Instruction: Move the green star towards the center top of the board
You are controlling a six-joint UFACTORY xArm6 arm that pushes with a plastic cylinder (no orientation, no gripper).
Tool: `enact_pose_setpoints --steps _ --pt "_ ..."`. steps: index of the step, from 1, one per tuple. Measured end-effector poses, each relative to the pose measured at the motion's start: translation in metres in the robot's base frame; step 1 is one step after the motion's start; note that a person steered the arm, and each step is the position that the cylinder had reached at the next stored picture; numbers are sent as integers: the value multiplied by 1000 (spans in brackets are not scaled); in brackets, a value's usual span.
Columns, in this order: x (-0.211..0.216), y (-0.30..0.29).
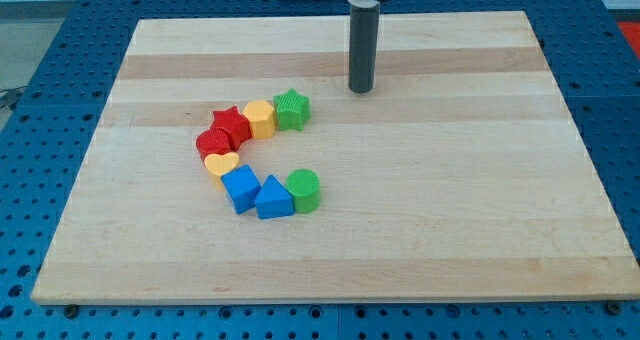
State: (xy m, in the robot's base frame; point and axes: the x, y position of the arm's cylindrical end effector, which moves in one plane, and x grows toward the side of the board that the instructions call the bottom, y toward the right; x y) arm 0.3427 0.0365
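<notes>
The green star (292,109) lies left of the board's middle, at the right end of a curved row of blocks. It touches a yellow hexagon (260,118) on its left. My tip (361,88) stands on the board to the upper right of the green star, apart from it by a clear gap. The rod rises to the view's top edge.
A red star (230,126), a red round block (212,144), a yellow heart (221,165), a blue cube (240,188), a blue triangle (273,198) and a green cylinder (303,190) complete the curved row. The wooden board (450,200) lies on a blue perforated table.
</notes>
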Motion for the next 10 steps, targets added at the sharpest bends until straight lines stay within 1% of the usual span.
enact_pose_setpoints --steps 2,3,4,5,6,7,9,10 --pt "-2 0" --pt "-4 -32" --pt "1 -108" --pt "1 -152" --pt "16 -163" --pt "41 -145" --pt "78 -135" --pt "77 -117"
